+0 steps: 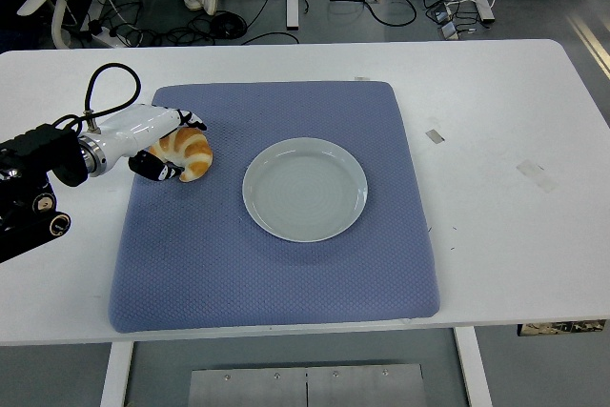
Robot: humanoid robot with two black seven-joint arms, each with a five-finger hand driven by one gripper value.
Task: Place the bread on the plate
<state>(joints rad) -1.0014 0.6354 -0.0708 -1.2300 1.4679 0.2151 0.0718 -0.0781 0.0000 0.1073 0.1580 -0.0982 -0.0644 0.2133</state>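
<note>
A quilted blue mat (276,235) with rounded corners covers the smooth white table (505,235). At its middle sits a round, glossy pale plate (304,189). Left of it, on the mat, the left hand (152,145), white-shelled with black fingertips, curls around a golden, ridged croissant (190,152).

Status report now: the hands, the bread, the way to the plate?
Left hand closing around the croissant, croissant on the blue mat. Right hand out of view. Plate empty, path to it clear.
</note>
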